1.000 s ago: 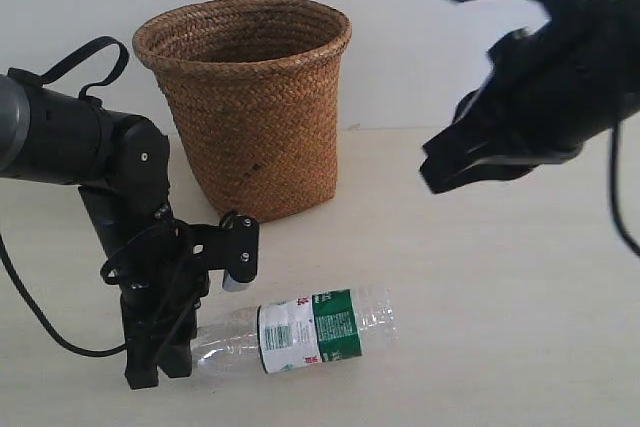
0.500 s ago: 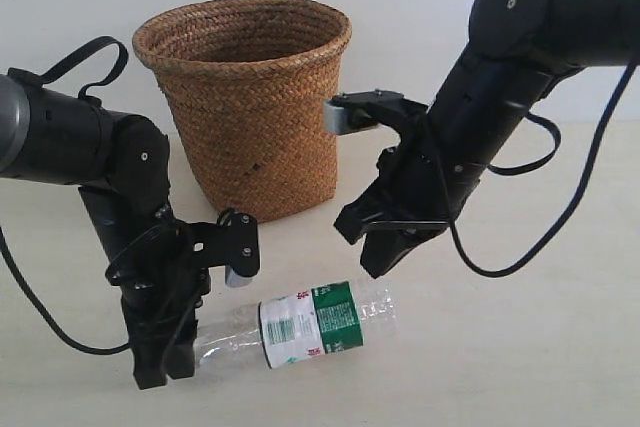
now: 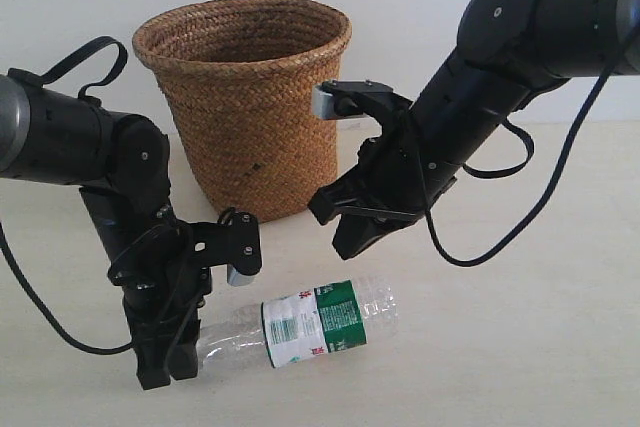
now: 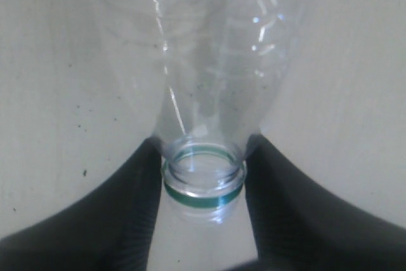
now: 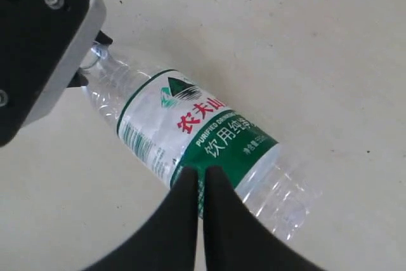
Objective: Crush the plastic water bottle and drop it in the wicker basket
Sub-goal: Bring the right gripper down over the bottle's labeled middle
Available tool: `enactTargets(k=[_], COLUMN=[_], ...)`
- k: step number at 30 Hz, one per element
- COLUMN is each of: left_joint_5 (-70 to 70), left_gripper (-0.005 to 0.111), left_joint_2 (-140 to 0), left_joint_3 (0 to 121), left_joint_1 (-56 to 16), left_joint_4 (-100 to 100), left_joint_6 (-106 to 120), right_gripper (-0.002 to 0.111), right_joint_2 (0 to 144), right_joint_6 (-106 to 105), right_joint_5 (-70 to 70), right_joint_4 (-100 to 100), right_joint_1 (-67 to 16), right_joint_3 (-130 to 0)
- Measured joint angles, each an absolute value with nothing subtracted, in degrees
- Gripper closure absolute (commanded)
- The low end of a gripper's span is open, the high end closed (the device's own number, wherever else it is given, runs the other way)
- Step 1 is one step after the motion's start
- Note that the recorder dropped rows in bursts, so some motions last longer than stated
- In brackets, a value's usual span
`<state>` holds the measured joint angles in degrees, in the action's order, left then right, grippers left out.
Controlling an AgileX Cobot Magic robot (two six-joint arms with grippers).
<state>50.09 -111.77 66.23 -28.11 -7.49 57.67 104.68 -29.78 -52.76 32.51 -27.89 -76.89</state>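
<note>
Matte table [image 3: 520, 347]; clear ribbed bottle [image 3: 320, 322], neck gripped by left claw [image 3: 168, 365]; right claw [image 5: 202, 185] closed.

"Can you make out any writing on that plastic water bottle [image 5: 209, 157]?"

"Only on its label [image 5: 190, 118]. There are big red characters, 农夫山, next to a little green mountain mark. Under them is a small line in capitals starting 'PURIFIED', but the rest curves out of sight. Then there's a row of characters beginning 饮用."

"Any numbers?"

"There's a barcode [image 3: 287, 332] on the white part, but the print is too fine to read."
</note>
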Motion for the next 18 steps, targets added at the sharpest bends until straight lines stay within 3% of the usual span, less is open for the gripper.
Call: enactTargets(k=[18], left_joint_5=[50.09], left_gripper=[0.103], left_joint_2=[-111.77], left_joint_3=[66.23], left_joint_1=[-28.11], left_joint_4=[-7.7], left_joint_6=[57.67], right_gripper=[0.108], right_joint_2=[108.24], right_joint_6=[-26.84], right_joint_5=[-54.83], right_joint_4=[32.15], right_joint_1=[-28.41], right_joint_3=[-77.01])
